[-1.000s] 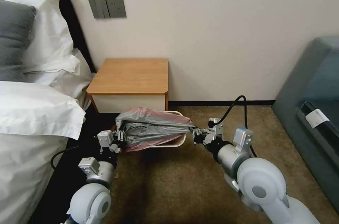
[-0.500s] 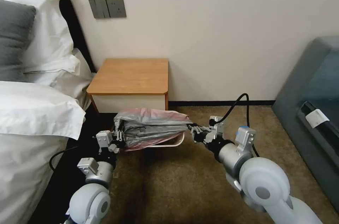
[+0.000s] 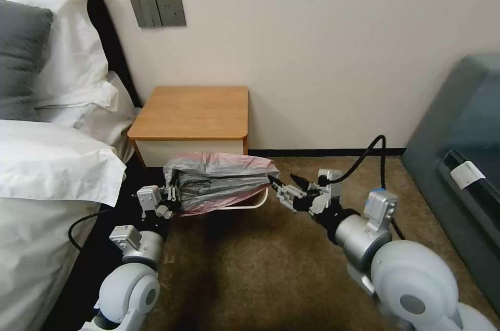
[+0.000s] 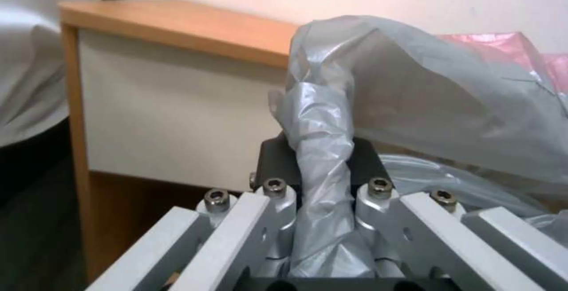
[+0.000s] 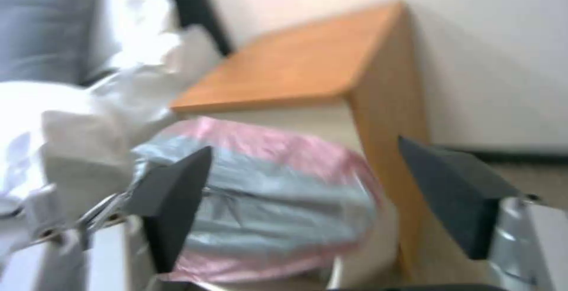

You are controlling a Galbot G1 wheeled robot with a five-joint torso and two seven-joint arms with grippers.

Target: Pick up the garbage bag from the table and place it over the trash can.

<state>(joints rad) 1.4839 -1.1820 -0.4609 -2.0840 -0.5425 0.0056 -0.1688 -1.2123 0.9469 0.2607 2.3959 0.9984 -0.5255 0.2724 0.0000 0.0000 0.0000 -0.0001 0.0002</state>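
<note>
The garbage bag (image 3: 219,181) lies draped over the trash can (image 3: 255,201), which stands on the carpet directly in front of the tabletop (image 3: 194,112). The left hand (image 3: 171,196) pinches a twisted fold of the bag at its left end. The right hand (image 3: 284,190) is spread, just beside the bag's right end and apart from it.
</note>
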